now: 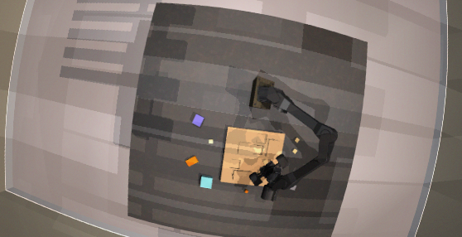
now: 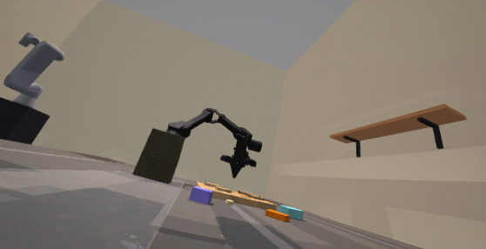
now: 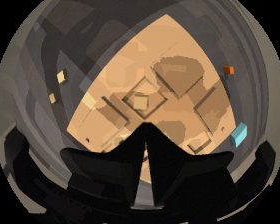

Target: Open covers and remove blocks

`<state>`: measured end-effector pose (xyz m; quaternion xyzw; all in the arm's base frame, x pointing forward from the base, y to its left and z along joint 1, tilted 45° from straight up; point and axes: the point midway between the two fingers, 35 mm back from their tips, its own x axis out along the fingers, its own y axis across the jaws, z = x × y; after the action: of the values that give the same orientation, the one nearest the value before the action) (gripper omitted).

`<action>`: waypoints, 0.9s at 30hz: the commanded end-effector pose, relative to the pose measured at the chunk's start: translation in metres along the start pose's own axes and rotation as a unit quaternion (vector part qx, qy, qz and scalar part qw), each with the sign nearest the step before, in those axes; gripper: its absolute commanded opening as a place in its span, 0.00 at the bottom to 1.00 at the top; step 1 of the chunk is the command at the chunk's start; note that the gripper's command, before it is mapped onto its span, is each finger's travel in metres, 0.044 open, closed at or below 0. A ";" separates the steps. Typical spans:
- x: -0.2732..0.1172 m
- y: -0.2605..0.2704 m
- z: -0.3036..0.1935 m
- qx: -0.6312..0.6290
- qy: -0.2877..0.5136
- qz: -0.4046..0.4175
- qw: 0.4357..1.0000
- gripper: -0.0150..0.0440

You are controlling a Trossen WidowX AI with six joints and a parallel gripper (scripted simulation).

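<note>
Left to right from above: orange block [image 1: 191, 161] [image 2: 277, 215], purple block [image 1: 198, 120] [image 2: 200, 195] and cyan block [image 1: 206, 182] [image 2: 291, 212] [image 3: 239, 134], on the dark surface [image 1: 174, 200]. Wooden puzzle board [image 1: 232, 142] [image 2: 257, 201] [image 3: 126, 60], beside them. Black fingers [image 1: 264, 174] [image 2: 234, 176], above the board, closed together, holding nothing.

It looks like a robotics lab: beyond the closed fingers [image 2: 235, 171], a second, pale robot arm [image 2: 34, 64] stands on a black pedestal [image 2: 38, 125] in a plain-walled room.
</note>
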<state>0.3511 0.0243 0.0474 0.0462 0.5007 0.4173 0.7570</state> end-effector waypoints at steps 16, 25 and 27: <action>0.048 0.009 0.003 0.020 -0.002 0.006 1.000 0.25; 0.054 0.008 0.002 0.020 -0.002 0.007 1.000 0.25; 0.056 0.008 0.002 0.020 -0.002 0.007 1.000 0.25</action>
<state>0.3568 0.0657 0.0152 0.0625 0.5059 0.4118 0.7553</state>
